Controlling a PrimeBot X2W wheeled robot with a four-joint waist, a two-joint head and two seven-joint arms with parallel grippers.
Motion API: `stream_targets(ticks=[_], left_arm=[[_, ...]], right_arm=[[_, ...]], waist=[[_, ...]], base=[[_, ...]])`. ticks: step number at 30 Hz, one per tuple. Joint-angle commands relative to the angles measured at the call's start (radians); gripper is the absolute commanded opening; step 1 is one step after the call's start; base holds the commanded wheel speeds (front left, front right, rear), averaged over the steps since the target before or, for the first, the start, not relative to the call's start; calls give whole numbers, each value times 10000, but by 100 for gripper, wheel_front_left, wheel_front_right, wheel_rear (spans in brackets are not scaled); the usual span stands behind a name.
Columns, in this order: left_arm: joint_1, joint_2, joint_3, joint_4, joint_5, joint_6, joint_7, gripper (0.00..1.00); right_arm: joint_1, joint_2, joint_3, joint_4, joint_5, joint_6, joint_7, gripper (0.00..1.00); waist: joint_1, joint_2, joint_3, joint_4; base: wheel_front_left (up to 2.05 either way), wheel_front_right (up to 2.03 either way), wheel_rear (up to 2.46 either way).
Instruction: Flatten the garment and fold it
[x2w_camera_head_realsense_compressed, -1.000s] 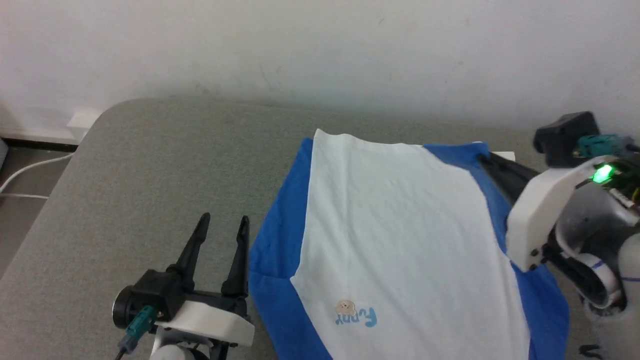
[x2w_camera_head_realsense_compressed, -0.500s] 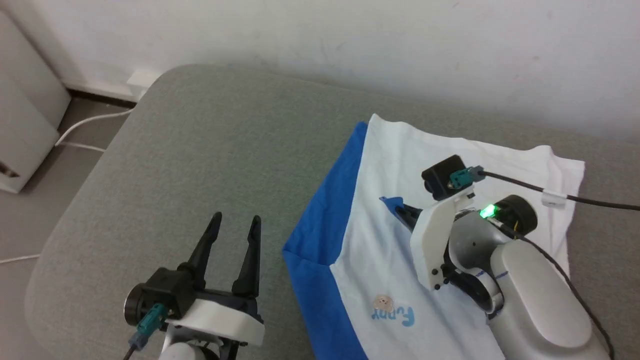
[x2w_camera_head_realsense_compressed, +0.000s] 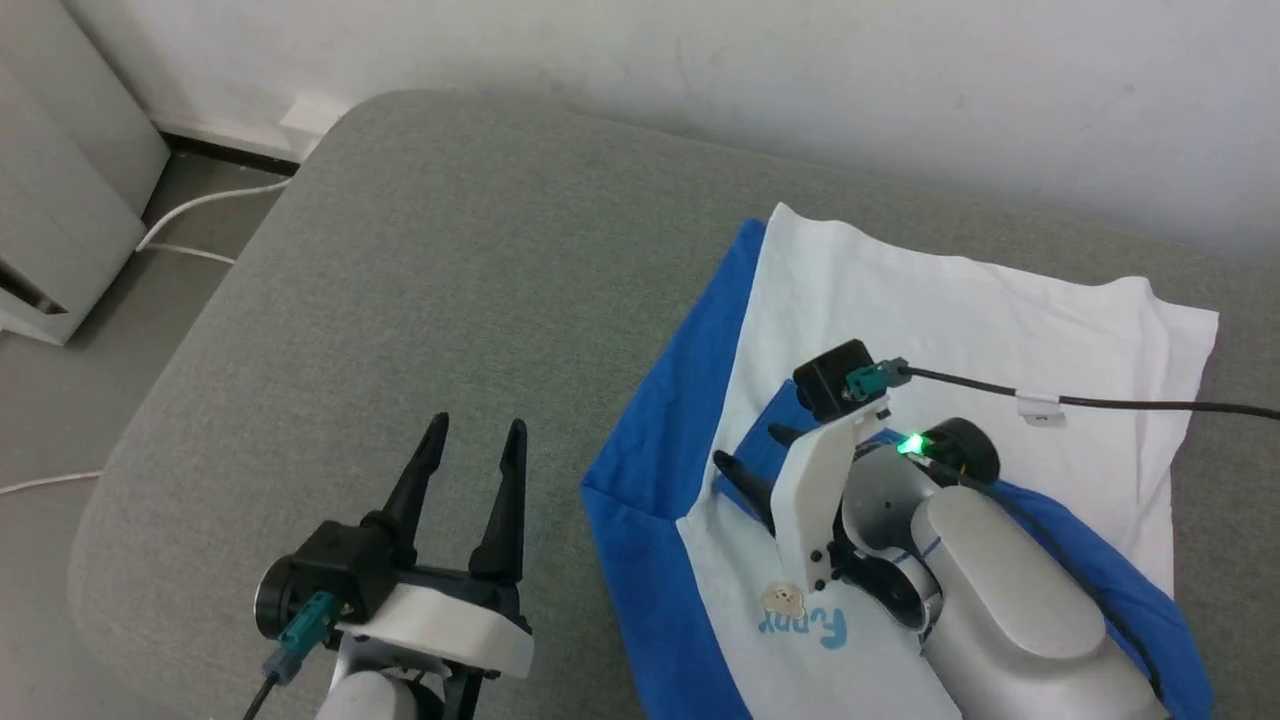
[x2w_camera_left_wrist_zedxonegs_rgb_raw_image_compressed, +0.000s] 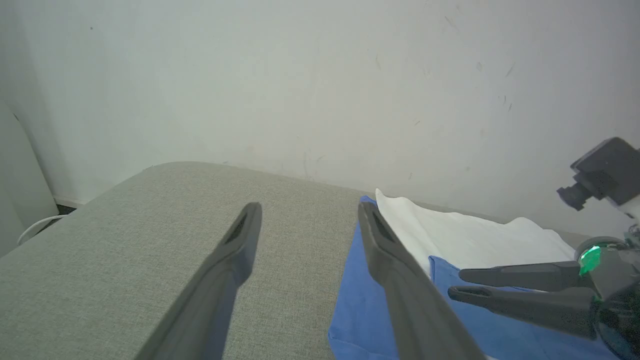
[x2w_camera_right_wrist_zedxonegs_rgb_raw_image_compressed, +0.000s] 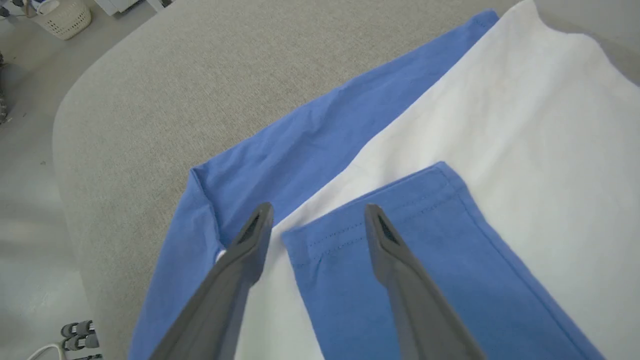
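The garment (x2w_camera_head_realsense_compressed: 950, 310) lies on the grey padded surface (x2w_camera_head_realsense_compressed: 400, 280), white body up, with the tan figure and blue lettering (x2w_camera_head_realsense_compressed: 800, 620) near my right arm. One royal-blue sleeve (x2w_camera_right_wrist_zedxonegs_rgb_raw_image_compressed: 400, 260) is folded across the white body, its cuff lying between the fingers of my right gripper (x2w_camera_right_wrist_zedxonegs_rgb_raw_image_compressed: 318, 210). That right gripper (x2w_camera_head_realsense_compressed: 748, 447) is open just above the cuff. The other blue sleeve (x2w_camera_head_realsense_compressed: 690, 400) runs along the garment's left edge. My left gripper (x2w_camera_head_realsense_compressed: 477, 430) is open and holds nothing, over bare surface left of the garment (x2w_camera_left_wrist_zedxonegs_rgb_raw_image_compressed: 465, 235).
A pale wall rises right behind the surface. Past its rounded left edge is floor with a white cable (x2w_camera_head_realsense_compressed: 200, 200) and a pale cabinet (x2w_camera_head_realsense_compressed: 60, 200). My right arm's black cable (x2w_camera_head_realsense_compressed: 1100, 403) crosses above the garment. A wicker basket (x2w_camera_right_wrist_zedxonegs_rgb_raw_image_compressed: 62, 17) stands on the far floor.
The camera has swung. My right gripper carried the blue sleeve from the garment's right edge across the white body, then opened and let it go. The left gripper stayed put.
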Motion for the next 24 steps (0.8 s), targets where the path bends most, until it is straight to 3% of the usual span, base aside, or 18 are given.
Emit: stream_targets(ticks=[1,8,15,19,24], left_arm=[[-122,-41,30,51,-37,-45,-47,100],[-30,29,280,115,-37,-30,-47,100],[35,138,590,97,-137,-26,-47,100],[74,151,705,131,-203,-25,-47,100],[56,192,786,322,-304,-57,-47,100]], right_arm=[[-266,-43,88,25,261,-21,-209,100],[-973,-1354,656,-617,980,-21,-1573,100],[-1123,-3072,52,-1378,115,-21,-3716,100],[-395,-3467,-987,-1739,-473,-21,-4739,100],[1167,-3172,-2748,-2574,-1101,-21,-5618,100]], waist=[[-1,0,-137,-191],[-1,0,-606,-886],[-1,0,-872,-1638],[-1,0,-891,-2026],[-1,0,-823,-2393]], base=[[0,0,0],[0,0,0],[0,0,0],[0,0,0],[0,0,0]])
